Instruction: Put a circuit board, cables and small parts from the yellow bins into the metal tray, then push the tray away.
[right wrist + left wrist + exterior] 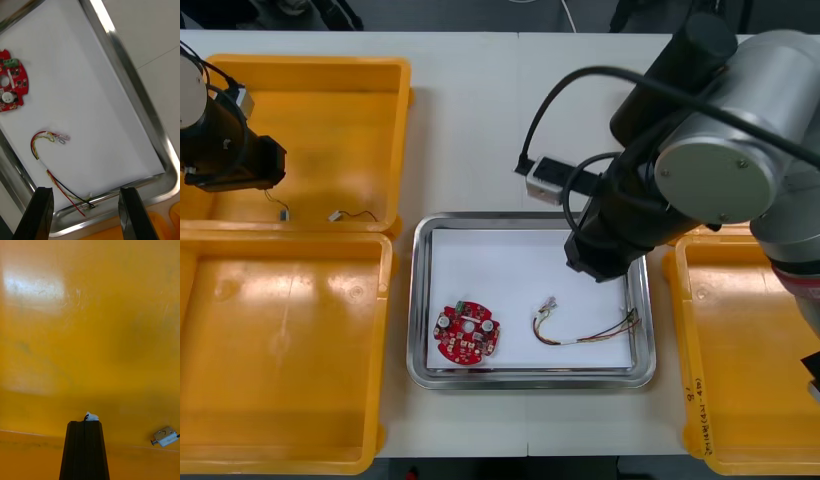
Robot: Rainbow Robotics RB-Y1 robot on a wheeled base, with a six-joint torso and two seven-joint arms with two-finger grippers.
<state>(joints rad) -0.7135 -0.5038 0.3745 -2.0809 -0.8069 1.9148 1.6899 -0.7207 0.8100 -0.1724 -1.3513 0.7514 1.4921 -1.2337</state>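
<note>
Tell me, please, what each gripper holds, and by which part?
The left gripper, in the far left yellow bin, pinches a small metal part by its thin wires; its kind is unclear. The right gripper, open over the metal tray, holds nothing.

four yellow bins (320, 150) (280, 350) (750, 350) and one metal tray (420, 300) sit on the tabletop (470, 130). the tray holds one round red circuit board (467, 333) and one red and yellow cable (580, 335); the ten o'clock bin, two small metal parts (340, 215) (282, 212).

Dark handwriting (704, 425) runs along the rim of the near right yellow bin (688, 330), too small to read. A dark mark on the small metal part (165, 436) cannot be made out.
</note>
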